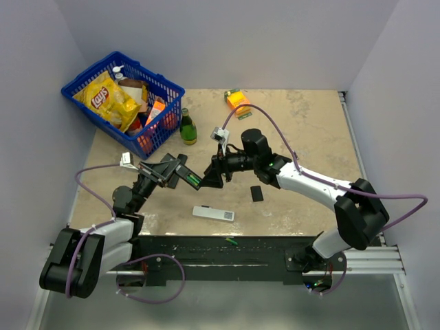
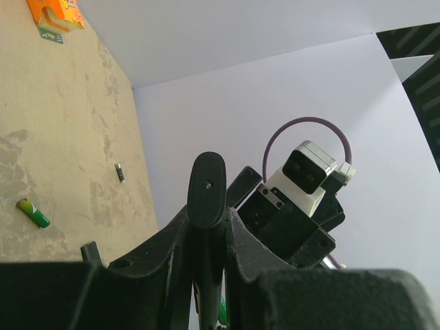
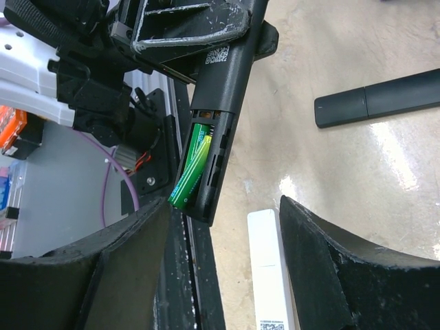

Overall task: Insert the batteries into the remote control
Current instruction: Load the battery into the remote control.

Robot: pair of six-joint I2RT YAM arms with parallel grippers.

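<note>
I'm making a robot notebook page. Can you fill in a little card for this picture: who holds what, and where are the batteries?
Left gripper: shut on the slim matte black bar-shaped remote control, held above the table
Right gripper: open, empty, close to the remote's open end
Battery slot: uncovered; two small green cylinder batteries inside, one tilted, not lying flat
Loose green battery: lying on the beige table
Also on table: flat white remote

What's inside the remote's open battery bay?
Two green batteries lie in the bay of the remote, one slanted, its lower end seemingly not seated. The slot beside it looks empty. The battery beneath the slanted one is partly hidden.
</note>
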